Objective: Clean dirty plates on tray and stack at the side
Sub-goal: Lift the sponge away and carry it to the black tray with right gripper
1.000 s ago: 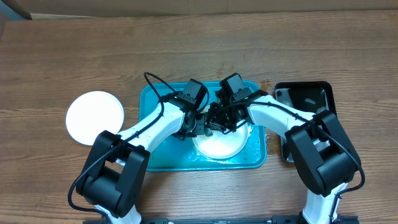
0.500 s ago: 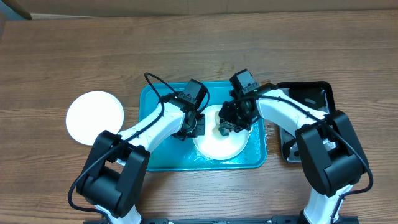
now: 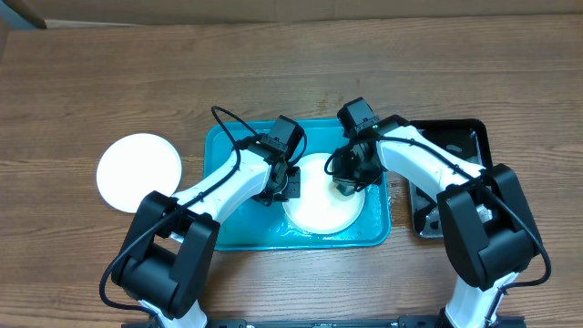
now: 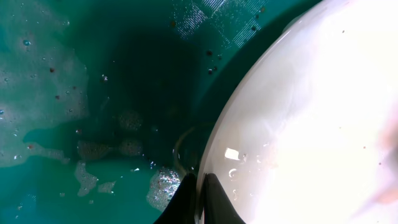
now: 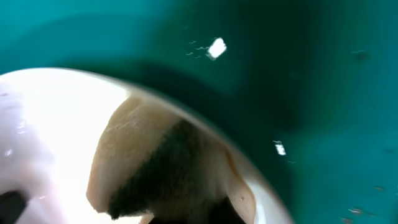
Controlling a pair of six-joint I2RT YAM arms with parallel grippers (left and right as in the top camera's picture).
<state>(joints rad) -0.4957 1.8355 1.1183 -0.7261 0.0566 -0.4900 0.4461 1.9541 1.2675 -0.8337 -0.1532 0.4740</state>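
A white plate [image 3: 319,211] lies in the soapy turquoise tray [image 3: 237,232]. My left gripper [image 3: 290,185] is shut on the plate's left rim; the left wrist view shows the jaws [image 4: 200,199] pinching the rim of the wet plate [image 4: 311,112]. My right gripper [image 3: 349,182] is shut on a beige sponge with a dark side [image 5: 161,162] and presses it on the plate's upper right edge [image 5: 50,124]. A clean white plate [image 3: 139,172] lies on the table left of the tray. The pale yellow-green plate is out of view.
A glossy black tray [image 3: 455,146] stands right of the turquoise tray, partly under my right arm. Foam and water lie on the tray floor [image 4: 74,74]. The wooden table [image 3: 109,82] extends behind and to the left.
My right gripper has carried the sponge from the plate's left-centre, close to the left gripper, across to its upper right edge. The left gripper and the plate have not moved.
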